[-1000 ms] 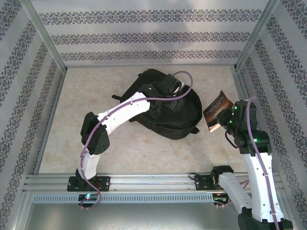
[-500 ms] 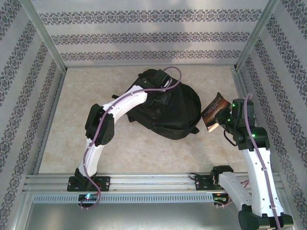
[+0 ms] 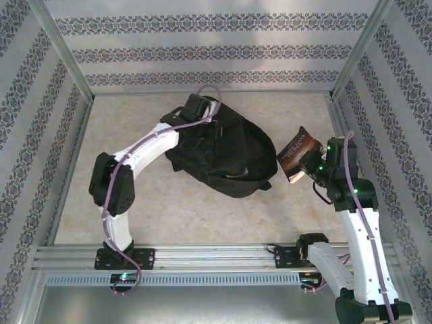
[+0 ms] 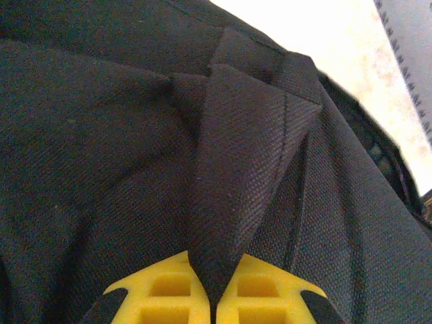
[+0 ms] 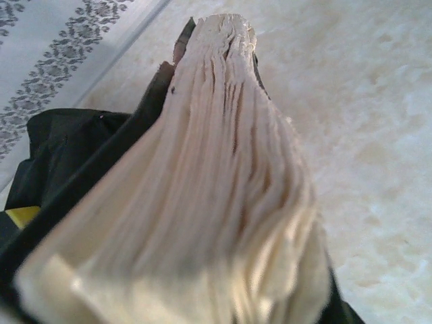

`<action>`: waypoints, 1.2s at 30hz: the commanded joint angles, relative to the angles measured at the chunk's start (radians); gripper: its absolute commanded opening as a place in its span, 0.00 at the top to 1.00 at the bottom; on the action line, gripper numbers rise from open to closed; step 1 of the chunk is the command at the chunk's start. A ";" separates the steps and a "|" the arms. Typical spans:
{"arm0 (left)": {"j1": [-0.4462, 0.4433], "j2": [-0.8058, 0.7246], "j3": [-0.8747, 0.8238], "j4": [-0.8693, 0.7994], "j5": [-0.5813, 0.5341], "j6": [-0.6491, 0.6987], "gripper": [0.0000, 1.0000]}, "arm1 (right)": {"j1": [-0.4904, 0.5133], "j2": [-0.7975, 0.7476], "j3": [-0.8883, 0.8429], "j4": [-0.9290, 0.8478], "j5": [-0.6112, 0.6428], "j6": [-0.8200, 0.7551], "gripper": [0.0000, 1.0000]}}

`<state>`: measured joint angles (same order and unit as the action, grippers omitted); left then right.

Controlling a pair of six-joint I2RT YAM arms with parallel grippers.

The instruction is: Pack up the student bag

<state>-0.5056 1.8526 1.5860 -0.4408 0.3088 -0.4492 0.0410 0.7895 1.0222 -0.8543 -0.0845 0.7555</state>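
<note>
Yellow-tipped left end effector (image 4: 213,304) pinches a twill-woven black fold of the bag (image 4: 94,175); right end effector (image 3: 314,169) clamps a book (image 5: 223,189) with ragged cream pages.

We record the student bag (image 3: 233,158) as a large black backpack of soft woven fabric (rounded corners), lying flat at centre, somewhat toward the far side. One fold of its cloth (image 4: 236,169) stands drawn up into a narrow ridge.

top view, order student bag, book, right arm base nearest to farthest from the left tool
1. student bag, its fabric pinched in the left tool
2. book, off to the right
3. right arm base, near-right edge
</note>
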 commanded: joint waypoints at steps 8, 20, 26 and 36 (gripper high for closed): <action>0.069 -0.243 -0.179 0.114 0.047 -0.199 1.00 | 0.027 0.086 0.016 0.227 -0.340 0.023 1.00; 0.075 -0.302 -0.195 -0.045 0.039 -0.152 0.53 | 0.146 0.221 -0.182 0.768 -0.598 0.448 1.00; 0.012 -0.295 -0.039 -0.226 -0.084 -0.054 0.31 | 0.157 0.228 -0.221 0.886 -0.624 0.504 1.00; -0.195 -0.134 0.283 -0.479 -0.106 -0.014 0.28 | 0.211 0.222 -0.210 0.872 -0.653 0.399 1.00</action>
<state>-0.6785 1.6577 1.8114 -0.7692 0.2237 -0.4896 0.2207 1.0367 0.7910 -0.0990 -0.6563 1.1912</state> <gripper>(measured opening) 0.714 0.149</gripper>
